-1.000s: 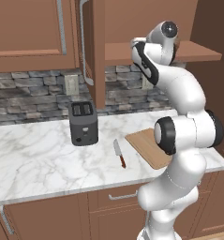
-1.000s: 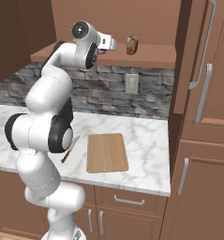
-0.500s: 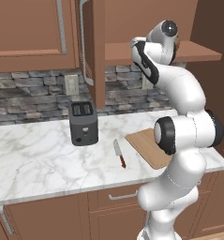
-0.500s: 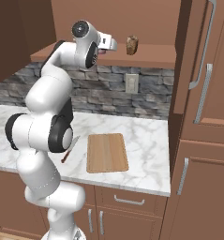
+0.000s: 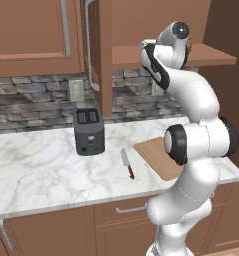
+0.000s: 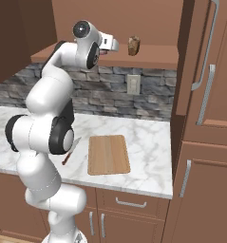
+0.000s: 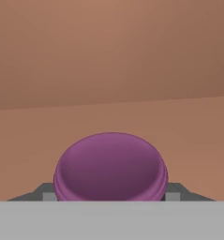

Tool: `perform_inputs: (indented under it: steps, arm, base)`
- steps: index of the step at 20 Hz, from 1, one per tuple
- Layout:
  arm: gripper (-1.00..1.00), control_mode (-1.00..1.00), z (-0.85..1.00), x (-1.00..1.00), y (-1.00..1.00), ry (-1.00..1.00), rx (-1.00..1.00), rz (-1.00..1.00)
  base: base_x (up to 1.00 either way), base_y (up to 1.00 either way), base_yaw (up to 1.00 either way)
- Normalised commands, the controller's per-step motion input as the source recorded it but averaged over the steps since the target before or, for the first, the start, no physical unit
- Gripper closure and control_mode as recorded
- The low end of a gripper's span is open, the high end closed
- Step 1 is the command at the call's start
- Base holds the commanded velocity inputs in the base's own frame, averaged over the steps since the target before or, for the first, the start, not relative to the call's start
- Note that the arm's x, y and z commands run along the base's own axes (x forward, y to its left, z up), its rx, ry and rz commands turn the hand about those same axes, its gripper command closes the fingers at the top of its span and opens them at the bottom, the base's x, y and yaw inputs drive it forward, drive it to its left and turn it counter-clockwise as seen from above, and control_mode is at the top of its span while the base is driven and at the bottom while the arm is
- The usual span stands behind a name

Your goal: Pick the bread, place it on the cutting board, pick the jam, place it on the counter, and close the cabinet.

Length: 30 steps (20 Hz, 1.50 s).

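claw (image 7: pixel 111 197): clenched on the jam (image 7: pixel 111 166), one fingertip either side
bread (image 6: pixel 133 46): on the shelf (image 6: pixel 148 57)
cutting board (image 6: pixel 108 154): bare, on the surface (image 6: pixel 148 142)

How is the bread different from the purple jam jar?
The bread is a dark-brown crusty lump; the jam is smooth and purple. The bread stands free on the shelf; the jam sits between the fingers of the gripper. Both are small and up in the open cabinet.
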Motion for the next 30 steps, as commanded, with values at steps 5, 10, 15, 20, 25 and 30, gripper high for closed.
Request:
perform_inputs:
  steps: [5, 10, 15, 20, 25, 30]
  arm:
    - [1.00, -1.00, 0.00, -0.03, 0.00, 0.00, 0.00, 0.00]
    - [1.00, -1.00, 0.00, -0.21, 0.00, 0.00, 0.00, 0.00]
    - [1.00, -1.00, 0.00, -0.30, -0.01, 0.00, 0.00, 0.00]
    - [1.00, -1.00, 0.00, -0.26, 0.00, 0.00, 0.00, 0.00]
    - [1.00, -1.00, 0.00, -0.28, 0.00, 0.00, 0.00, 0.00]
    - [1.00, -1.00, 0.00, -0.32, 0.00, 0.00, 0.00, 0.00]
  base:
    - [0.00, 0.00, 0.00]
    - [0.00, 0.00, 0.00]
    - [0.00, 0.00, 0.00]
    - [0.00, 0.00, 0.00]
    - [0.00, 0.00, 0.00]
    - [0.00, 0.00, 0.00]
